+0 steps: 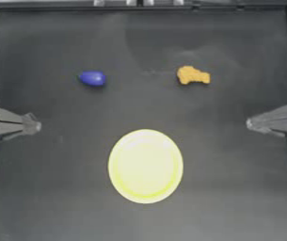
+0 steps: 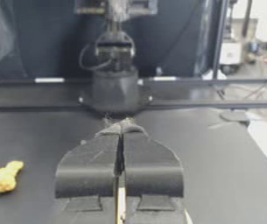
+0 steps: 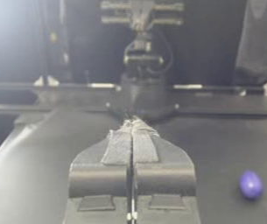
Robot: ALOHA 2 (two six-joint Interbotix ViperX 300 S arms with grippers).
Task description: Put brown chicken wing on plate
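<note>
Wing [image 1: 193, 75] far from plate [image 1: 146, 166], both hands [image 1: 37, 125] [image 1: 251, 124] closed, left wrist view shows wing only.

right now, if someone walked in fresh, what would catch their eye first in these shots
The plate, pale yellow and the biggest thing in view, sits empty near the middle of the dark table. Beyond it lie the brown chicken wing to the right and a small blue object to the left, well apart. The left gripper and right gripper wait shut at the table's two sides, holding nothing.
</note>
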